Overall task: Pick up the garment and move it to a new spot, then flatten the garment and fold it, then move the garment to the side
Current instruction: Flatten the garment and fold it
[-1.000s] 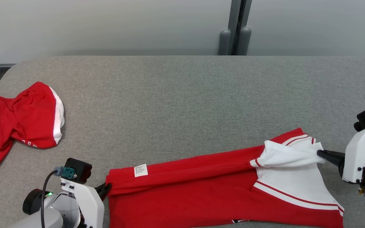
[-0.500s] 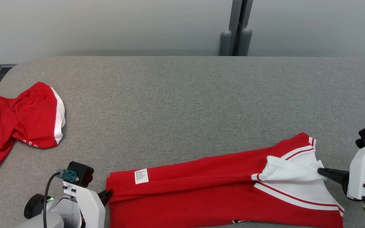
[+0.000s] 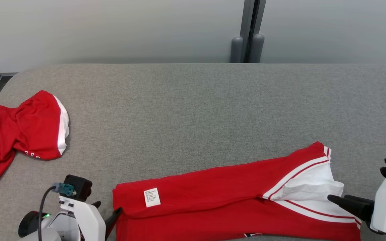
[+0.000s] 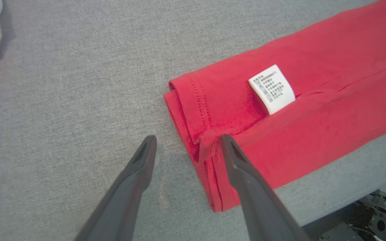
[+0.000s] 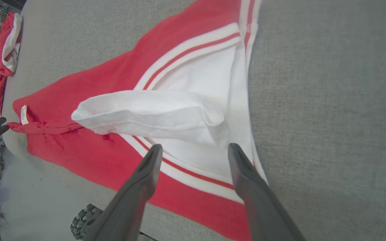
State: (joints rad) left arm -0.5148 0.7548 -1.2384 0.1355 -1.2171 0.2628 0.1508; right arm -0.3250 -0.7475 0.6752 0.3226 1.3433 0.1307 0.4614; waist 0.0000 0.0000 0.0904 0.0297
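The garment (image 3: 213, 197), a red jersey with white sleeves and striped trim, lies folded lengthwise along the table's near edge, a white label (image 3: 152, 197) facing up. My left gripper (image 3: 107, 211) is open at its left end. In the left wrist view the layered red hem corner (image 4: 199, 140) sits between the open gripper (image 4: 188, 139). My right gripper (image 3: 337, 199) is open at the right end. In the right wrist view the loose white sleeve (image 5: 152, 112) rests just beyond the open gripper (image 5: 194, 147). Neither gripper holds cloth.
Red shorts with white side panels (image 3: 18, 134) lie bunched at the table's far left. The grey fabric table (image 3: 193, 107) stretches wide behind the garment. A grey post (image 3: 246, 33) stands behind the far edge. The near table edge (image 4: 347, 197) runs just beside the garment.
Both grippers have opened and let go of the garment. Its folded upper layer and the white sleeve have settled onto the table. The head camera has shifted slightly.
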